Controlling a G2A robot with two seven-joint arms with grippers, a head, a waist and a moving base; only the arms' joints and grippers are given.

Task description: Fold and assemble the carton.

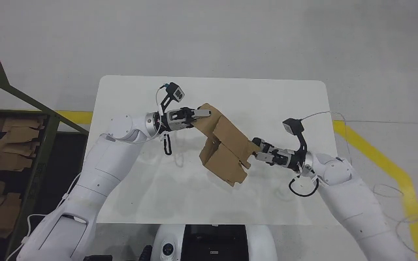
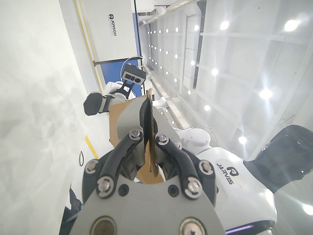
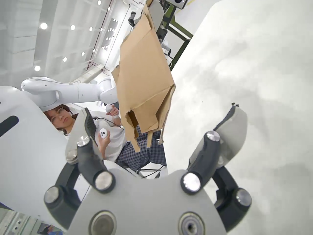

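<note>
The carton [image 1: 225, 143] is brown corrugated cardboard, partly opened into a sleeve with loose flaps at its open end. It lies slantwise over the middle of the white desk [image 1: 274, 104]. I cannot tell whether its low end touches the desk.

The left gripper [image 1: 208, 113] is at the carton's far end, the end farthest from the robot's body. In the left wrist view this gripper [image 2: 150, 118] has its fingers [image 2: 129, 118] pressed together on a thin cardboard edge, and the corrugated edge runs straight down between them. The rest of the carton [image 2: 117, 121] spreads out beyond the fingers.

The right gripper [image 1: 251, 151] is just beside the carton's opposite side, at the end with the flaps. In the right wrist view the fingers [image 3: 232, 128] of this gripper [image 3: 160, 108] are spread wide and have hold of nothing. The carton [image 3: 144, 74] hangs in front of them, apart from both tips, with its flaps pointing back toward the wrist. Bare desk [image 3: 256, 62] lies beside the carton.

A rack of flat cardboard [image 1: 19, 143] stands on the floor, well apart from the carton, on the left arm's side.
</note>
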